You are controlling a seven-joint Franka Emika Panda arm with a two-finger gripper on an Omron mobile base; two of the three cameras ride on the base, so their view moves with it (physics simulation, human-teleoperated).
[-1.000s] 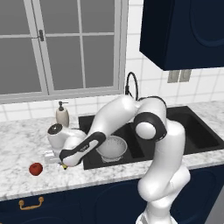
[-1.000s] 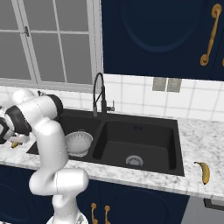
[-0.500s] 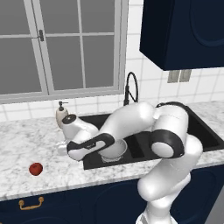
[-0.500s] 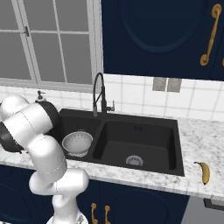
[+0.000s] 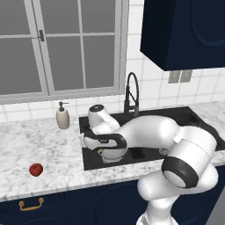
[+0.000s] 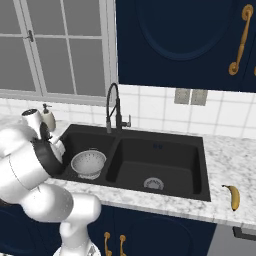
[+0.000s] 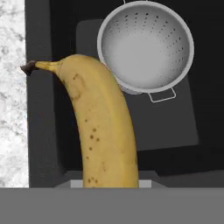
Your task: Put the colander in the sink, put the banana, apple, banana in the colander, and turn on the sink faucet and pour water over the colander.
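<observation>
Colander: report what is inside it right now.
Nothing lies inside the colander: its holed bowl shows bare in the hand view. The held banana hangs above the sink, covering a bit of the rim.

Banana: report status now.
Hand shut on banana, above sink. Colander empty in basin. Second banana and apple on counter. Nothing in the way.

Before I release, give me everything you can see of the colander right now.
The round silvery-grey metal colander sits upright in the left basin of the black double-basin sink. Rows of small holes dot its wall, and one thin wire side handle shows at its rim in the hand view. Its bowl holds no fruit. The yellow brown-speckled banana hangs above the basin beside it in the hand view, overlapping its rim in the picture, not in it yet.
</observation>
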